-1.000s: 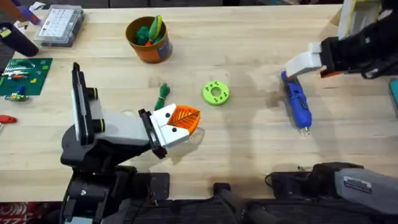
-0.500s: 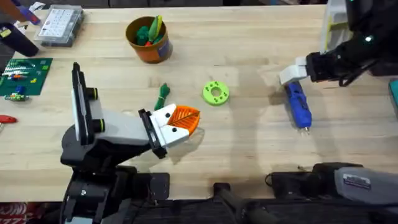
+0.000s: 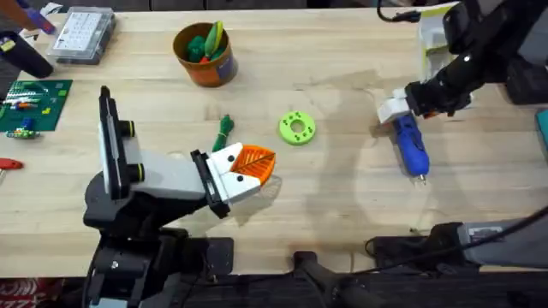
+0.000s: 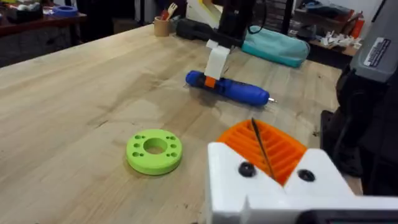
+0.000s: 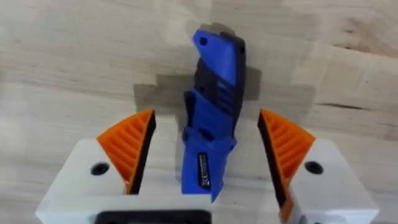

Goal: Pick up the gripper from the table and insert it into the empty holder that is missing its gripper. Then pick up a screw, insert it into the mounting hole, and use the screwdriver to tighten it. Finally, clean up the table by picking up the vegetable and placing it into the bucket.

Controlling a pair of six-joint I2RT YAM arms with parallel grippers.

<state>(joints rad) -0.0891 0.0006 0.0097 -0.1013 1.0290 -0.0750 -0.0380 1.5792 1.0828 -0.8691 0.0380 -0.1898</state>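
The blue screwdriver [image 3: 410, 145] lies on the table at the right, bit toward the front edge. My right gripper [image 3: 396, 109] hangs over its rear end. In the right wrist view that gripper [image 5: 207, 121] is open, its orange pads [image 5: 130, 146] on either side of the screwdriver body [image 5: 217, 68] without touching it. My left gripper [image 3: 261, 162] rests near the table's middle, shut on nothing [image 4: 261, 149]. The dark-green vegetable [image 3: 224, 130] lies just behind it. The orange bucket [image 3: 205, 68] stands at the back left. The loose gripper, holder and screw are out of view.
A lime-green ring [image 3: 297, 128] lies between the two grippers. At the back left sits a clear compartment box [image 3: 81, 34], with a green board [image 3: 30, 104] in front of it. A white and yellow fixture [image 3: 432, 38] stands at the back right.
My right gripper has swung left and down toward the screwdriver's rear end and now straddles it. The left arm, vegetable and ring have not moved.
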